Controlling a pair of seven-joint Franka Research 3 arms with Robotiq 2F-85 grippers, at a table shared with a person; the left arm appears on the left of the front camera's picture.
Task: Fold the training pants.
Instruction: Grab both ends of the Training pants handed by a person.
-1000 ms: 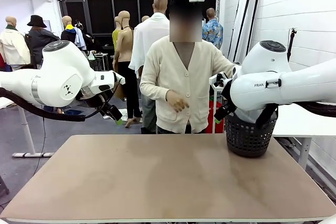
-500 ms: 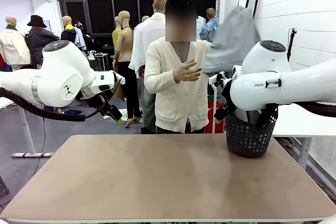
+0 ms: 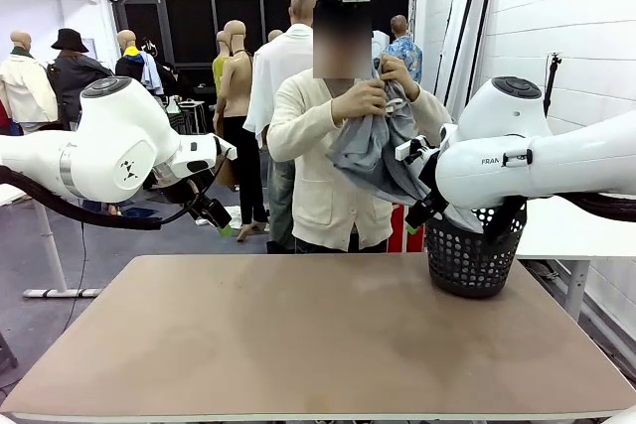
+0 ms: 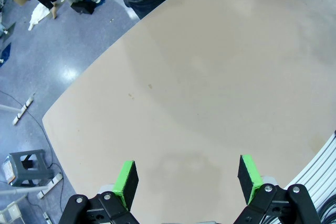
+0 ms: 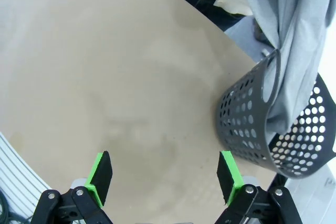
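Note:
The person at the far side holds the light grey training pants bunched in both hands at chest height. Their lower part hangs down into the black basket. In the right wrist view the training pants drape over the basket rim. My left gripper hangs open above the table's far left edge; its green pads stand wide over bare tabletop. At the far right, by the basket, my right gripper is also open, its pads wide apart and holding nothing.
The brown table spreads between the arms. The black perforated basket stands at its far right corner. A white table stands at the right behind the basket. Mannequins stand farther back.
The person has pulled the grey training pants up from the basket, swung them high, and now gathers them in both hands at the chest. Neither arm has moved.

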